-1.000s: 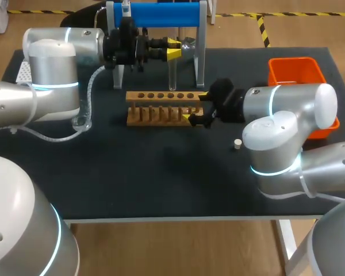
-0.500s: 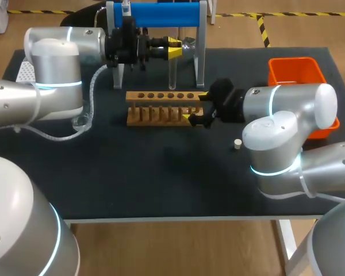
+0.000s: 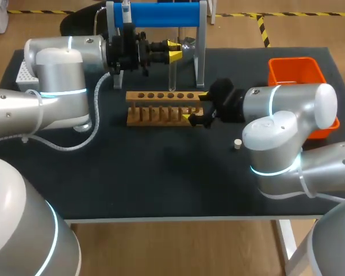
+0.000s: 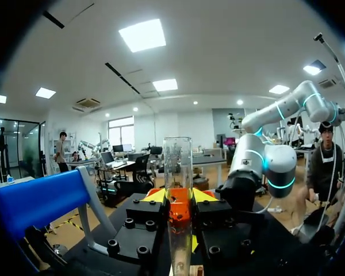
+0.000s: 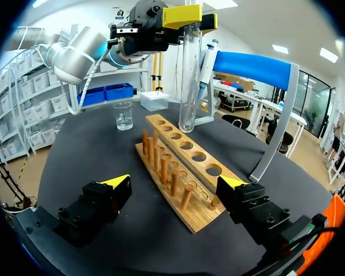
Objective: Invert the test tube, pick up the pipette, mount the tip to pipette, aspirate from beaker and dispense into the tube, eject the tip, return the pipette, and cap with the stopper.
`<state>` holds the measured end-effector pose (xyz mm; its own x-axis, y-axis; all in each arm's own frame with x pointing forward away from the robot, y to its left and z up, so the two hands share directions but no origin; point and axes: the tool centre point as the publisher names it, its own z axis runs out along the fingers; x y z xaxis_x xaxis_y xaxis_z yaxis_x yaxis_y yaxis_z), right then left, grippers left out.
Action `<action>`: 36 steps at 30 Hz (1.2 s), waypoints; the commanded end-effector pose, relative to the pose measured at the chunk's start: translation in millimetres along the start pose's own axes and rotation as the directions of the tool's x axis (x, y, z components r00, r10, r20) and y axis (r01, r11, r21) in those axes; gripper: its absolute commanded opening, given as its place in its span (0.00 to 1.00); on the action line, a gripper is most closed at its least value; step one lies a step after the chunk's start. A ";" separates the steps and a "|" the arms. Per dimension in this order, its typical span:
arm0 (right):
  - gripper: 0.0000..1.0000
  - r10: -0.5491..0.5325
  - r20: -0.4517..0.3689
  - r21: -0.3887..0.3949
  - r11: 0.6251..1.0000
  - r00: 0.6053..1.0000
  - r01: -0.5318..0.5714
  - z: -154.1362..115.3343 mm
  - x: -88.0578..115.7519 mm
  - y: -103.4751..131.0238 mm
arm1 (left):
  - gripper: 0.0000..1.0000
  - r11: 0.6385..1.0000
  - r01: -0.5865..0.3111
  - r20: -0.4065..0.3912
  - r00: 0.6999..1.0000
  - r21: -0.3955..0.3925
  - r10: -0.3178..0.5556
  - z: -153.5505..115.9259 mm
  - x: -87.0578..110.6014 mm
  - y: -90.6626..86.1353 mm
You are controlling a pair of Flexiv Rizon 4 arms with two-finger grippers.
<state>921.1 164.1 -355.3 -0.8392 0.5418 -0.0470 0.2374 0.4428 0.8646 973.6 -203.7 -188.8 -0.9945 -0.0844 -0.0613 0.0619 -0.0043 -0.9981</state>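
My left arm [image 3: 57, 75] comes in from the left edge of the head view and ends in the upper middle, in front of the blue stand [image 3: 161, 14]. My left jaws are clamped on the tube [image 3: 172, 72] from two sides. The tube hangs upright. Its rounded bottom is just above the back row of holes in the rack [image 3: 164, 108], toward the right of that row; I cannot tell whether it touches the wood. In my left wrist view the tube [image 4: 178, 172] stands between my yellow fingertips [image 4: 154, 195], with its open mouth up.

My right arm [image 3: 287, 109] comes in from the right edge. My right jaws stand wide at the rack's right end, holding nothing. In the right wrist view the near end of the rack [image 5: 184, 172] lies between my fingers [image 5: 112, 187]; I cannot tell whether either touches it. Past the rack's far end are the tube [image 5: 190, 75] in my left jaws, the beaker [image 5: 123, 116] standing on the side away from the stand [image 5: 253, 63], and the pipette [image 5: 206, 57] hanging on that stand.

In the head view the pipette [image 3: 125, 10] hangs at the stand's left end. The stopper [image 3: 237, 144] lies alone on the worktop [image 3: 161, 172], right of centre, just left of my right arm. An orange bin [image 3: 293, 69] sits in the upper right, partly behind that arm. A white tip box [image 3: 22, 72] shows at the left edge, behind my left arm.
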 end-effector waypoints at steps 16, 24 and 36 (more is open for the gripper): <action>1.00 0.000 0.001 0.000 1.000 1.000 0.000 0.6 0.3 -0.2 | 0.00 1.000 0.007 0.027 1.000 0.002 -0.007 -0.2 -2.7 16.3; 1.00 0.000 0.001 0.000 1.000 1.000 0.000 0.6 0.3 -0.2 | 0.00 1.000 0.012 0.027 1.000 0.004 -0.012 0.6 -5.6 22.8; 1.00 0.000 0.001 0.000 1.000 1.000 0.000 0.6 0.3 -0.2 | 0.00 1.000 0.021 0.029 0.999 -0.007 -0.021 -1.1 -6.3 32.2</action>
<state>921.1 164.1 -355.3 -0.8392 0.5418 -0.0470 0.2374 0.4428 0.8646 979.6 -202.2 -218.2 -0.9924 -0.1169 -0.0395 0.0393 0.0040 -0.9992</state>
